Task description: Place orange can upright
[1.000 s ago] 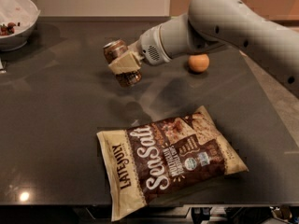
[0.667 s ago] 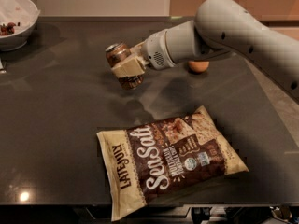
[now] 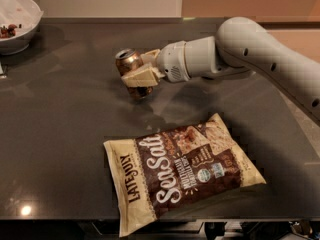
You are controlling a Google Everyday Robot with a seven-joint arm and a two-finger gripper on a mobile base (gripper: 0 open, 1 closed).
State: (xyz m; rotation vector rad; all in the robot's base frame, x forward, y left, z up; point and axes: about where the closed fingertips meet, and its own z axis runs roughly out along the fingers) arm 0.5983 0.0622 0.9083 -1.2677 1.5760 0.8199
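The orange can (image 3: 129,64) is coppery brown with a silver top. It is held tilted, top end up and to the left, just above the dark table (image 3: 60,134), left of centre toward the back. My gripper (image 3: 139,74) is shut on the can, reaching in from the right on the white arm. One cream finger (image 3: 141,76) lies across the can's front. The can's lower end is partly hidden by the fingers.
A large brown-and-cream chip bag (image 3: 182,171) lies flat at the front centre. A white bowl (image 3: 17,21) with dark bits stands at the back left corner. The round orange ball is hidden behind the arm.
The arm has swung a little right and forward, now covering the orange ball. The can stays in the gripper and has turned more upright.
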